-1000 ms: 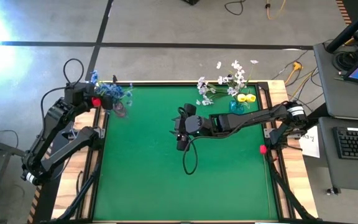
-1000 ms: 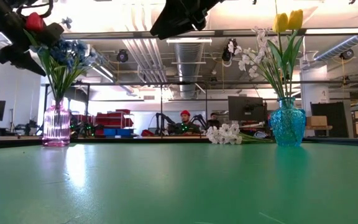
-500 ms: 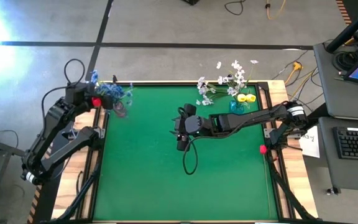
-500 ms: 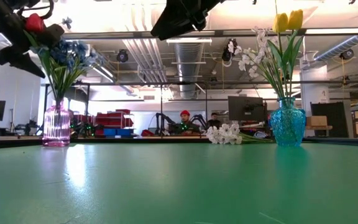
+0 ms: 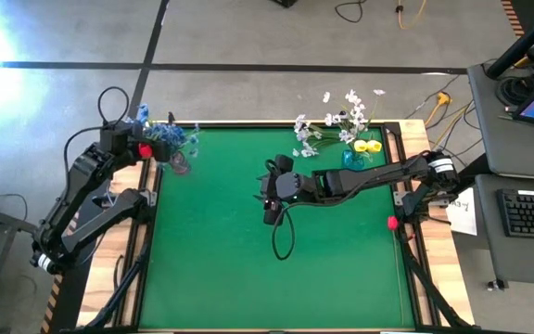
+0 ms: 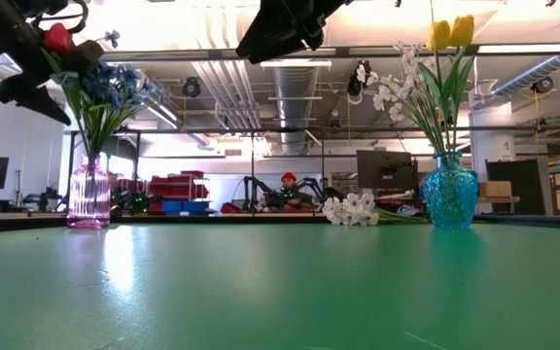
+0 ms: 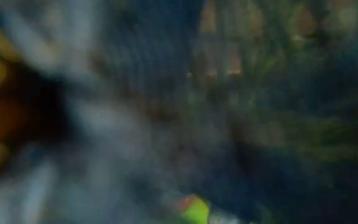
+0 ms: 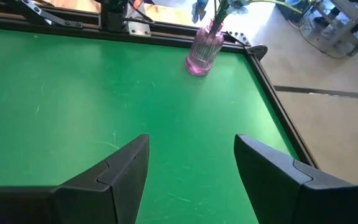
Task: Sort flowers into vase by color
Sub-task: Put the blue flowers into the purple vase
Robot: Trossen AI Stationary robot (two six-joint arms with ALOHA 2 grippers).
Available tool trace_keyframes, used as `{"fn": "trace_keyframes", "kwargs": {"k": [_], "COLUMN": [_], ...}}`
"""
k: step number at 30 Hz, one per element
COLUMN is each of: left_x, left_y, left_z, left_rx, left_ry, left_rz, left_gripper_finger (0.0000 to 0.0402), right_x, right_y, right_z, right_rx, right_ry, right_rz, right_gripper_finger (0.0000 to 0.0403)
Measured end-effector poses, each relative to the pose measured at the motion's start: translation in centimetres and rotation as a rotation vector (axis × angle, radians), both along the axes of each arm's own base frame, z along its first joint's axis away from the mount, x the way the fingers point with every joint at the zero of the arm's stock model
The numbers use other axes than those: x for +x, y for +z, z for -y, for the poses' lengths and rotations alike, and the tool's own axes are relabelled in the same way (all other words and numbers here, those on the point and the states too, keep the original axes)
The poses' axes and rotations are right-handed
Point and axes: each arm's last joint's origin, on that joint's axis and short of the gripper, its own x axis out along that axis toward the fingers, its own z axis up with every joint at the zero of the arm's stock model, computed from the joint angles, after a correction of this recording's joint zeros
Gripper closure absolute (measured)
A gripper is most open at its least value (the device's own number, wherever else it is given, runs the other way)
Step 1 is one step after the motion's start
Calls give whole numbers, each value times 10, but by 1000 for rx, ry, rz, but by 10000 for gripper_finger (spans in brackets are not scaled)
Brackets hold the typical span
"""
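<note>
A pink vase (image 5: 179,163) (image 6: 87,195) stands at the table's far left corner with blue flowers (image 6: 115,86) in it. My left gripper (image 5: 146,153) (image 6: 52,51) hangs right above that bunch, and a red tulip (image 5: 143,148) (image 6: 58,37) sits at its tip. The gripper is open and holds nothing. A blue vase (image 5: 349,159) (image 6: 450,192) at the far right holds yellow tulips (image 6: 452,33) and white blossoms (image 6: 389,89). A white spray (image 5: 306,146) (image 6: 352,208) lies on the table beside it. My right gripper (image 5: 271,208) (image 8: 191,168) hangs open over the table's middle, with nothing in it.
The green mat (image 5: 248,269) is bare in the middle and near half. A dark frame (image 8: 272,106) borders the table's edge. A red knob (image 5: 392,223) sits at the right edge. The left wrist view is a blur of blue and green.
</note>
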Motion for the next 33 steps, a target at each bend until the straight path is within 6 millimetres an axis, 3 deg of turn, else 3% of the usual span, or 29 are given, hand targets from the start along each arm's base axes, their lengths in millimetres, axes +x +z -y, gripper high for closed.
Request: {"fn": "trace_keyframes", "kwargs": {"k": [17, 33], "left_x": [-7, -6], "left_y": [31, 19], "left_z": [13, 10], "left_rx": [52, 29], "left_ry": [-71, -63], "left_rz": [-85, -82], "left_gripper_finger": [11, 12], "right_x": [2, 3], "right_y": [0, -3], "right_z": [4, 9], "right_rx": [12, 29], "right_ry": [-18, -37], "right_rz": [19, 37], "right_gripper_finger": [174, 174]}}
